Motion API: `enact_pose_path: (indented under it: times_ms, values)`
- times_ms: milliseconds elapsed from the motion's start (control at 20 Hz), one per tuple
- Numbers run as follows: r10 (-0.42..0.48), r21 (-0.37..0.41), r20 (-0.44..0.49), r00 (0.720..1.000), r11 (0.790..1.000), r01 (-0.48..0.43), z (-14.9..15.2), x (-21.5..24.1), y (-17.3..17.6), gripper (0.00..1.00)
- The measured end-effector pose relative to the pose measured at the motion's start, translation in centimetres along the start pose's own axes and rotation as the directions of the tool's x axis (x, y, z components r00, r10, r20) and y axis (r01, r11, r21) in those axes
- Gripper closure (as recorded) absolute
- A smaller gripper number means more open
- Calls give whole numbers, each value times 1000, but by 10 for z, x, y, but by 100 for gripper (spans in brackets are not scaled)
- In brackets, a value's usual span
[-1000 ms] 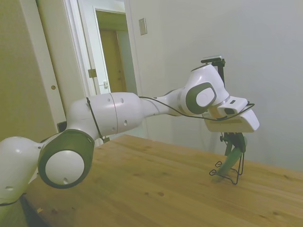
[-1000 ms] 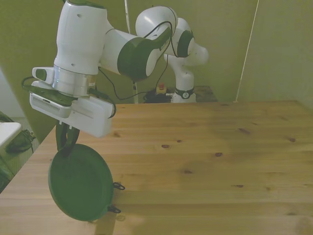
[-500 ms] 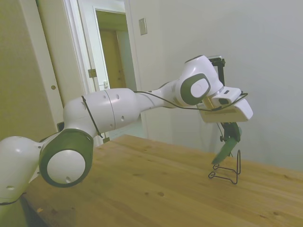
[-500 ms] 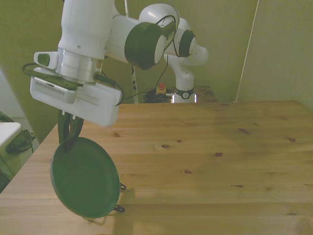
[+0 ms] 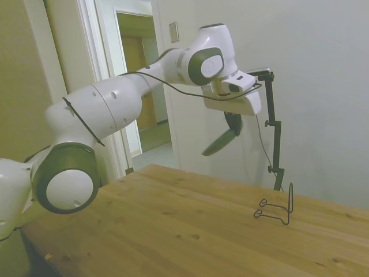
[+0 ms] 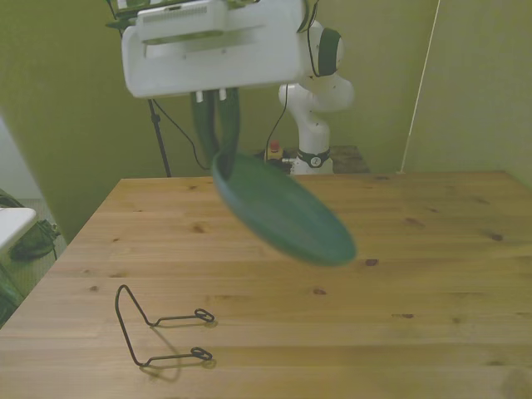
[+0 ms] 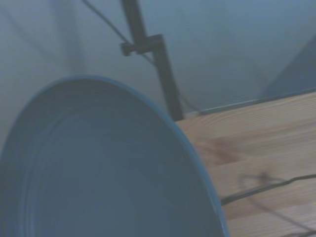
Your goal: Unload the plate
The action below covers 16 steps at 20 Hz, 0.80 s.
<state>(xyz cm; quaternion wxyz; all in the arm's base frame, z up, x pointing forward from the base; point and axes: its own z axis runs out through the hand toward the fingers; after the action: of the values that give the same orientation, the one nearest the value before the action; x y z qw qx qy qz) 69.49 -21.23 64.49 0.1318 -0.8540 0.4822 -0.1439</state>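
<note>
I have the gripper (image 6: 218,141) pinching the rim of the dark green plate (image 6: 283,212), tilted high above the table (image 6: 349,274) and wire stand (image 6: 158,328); it seems light, stiff, likely slippery.

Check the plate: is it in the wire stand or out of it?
Out. The gripper holds the plate tilted, high above the table; the wire stand sits bare.
</note>
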Motion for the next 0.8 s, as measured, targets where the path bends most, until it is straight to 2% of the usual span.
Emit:
enact_pose_path:
  times_ms: [150,250,350,600,800]
  values:
    - [30,32,101,994,999,-34,18,-9,-5,100]
    - [57,25,175,983,998,-62,49,-10,-2,100]
    - [83,-1,232,969,996,-85,93,-10,5,100]
    - [72,-25,270,960,997,-68,188,-15,28,100]
    - [62,-57,289,955,997,-47,241,-24,60,100]
